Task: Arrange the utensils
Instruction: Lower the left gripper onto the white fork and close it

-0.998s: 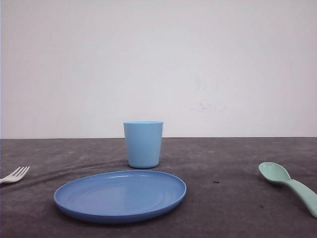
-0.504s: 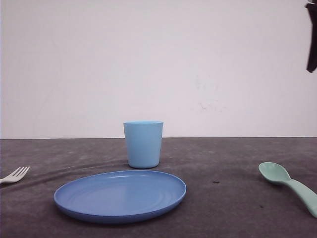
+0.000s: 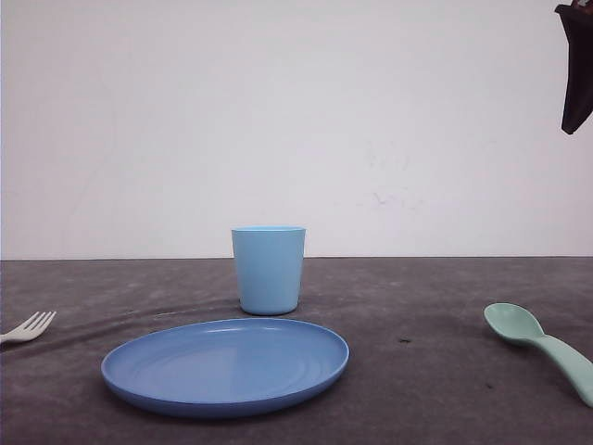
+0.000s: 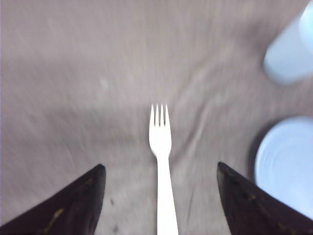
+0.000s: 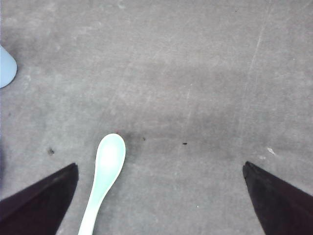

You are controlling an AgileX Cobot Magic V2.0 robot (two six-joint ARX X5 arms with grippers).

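Desk [image 3: 435, 389] covered in dark grey cloth. Blue round plate [image 3: 225, 364] sits at centre front, light blue cup [image 3: 268, 269] upright just behind it, near but not touching as far as the front view tells.

White plastic fork [image 4: 161, 161] lies flat at the far left of the desk, well apart from the plate, tines pointing away from the robot. In the left wrist view it runs straight up the gap of the left gripper [image 4: 159, 205], jaws spread wide on either side of the handle and touching nothing. The picture is motion-blurred. The arm looks lined up for a lengthwise approach to the handle.

Mint-green spoon [image 5: 103, 181] lies flat at the far right, bowl up and pointing away from the robot. Right gripper [image 5: 161, 205] hangs above it with jaws spread and empty; the spoon sits off toward one jaw rather than centred, so a sideways correction is likely needed before closing. In the front view a dark gripper finger [image 3: 576, 65] shows high at the right edge, well above the desk.

Judgement: both utensils untouched, each arm staged over its own; picking not yet begun.
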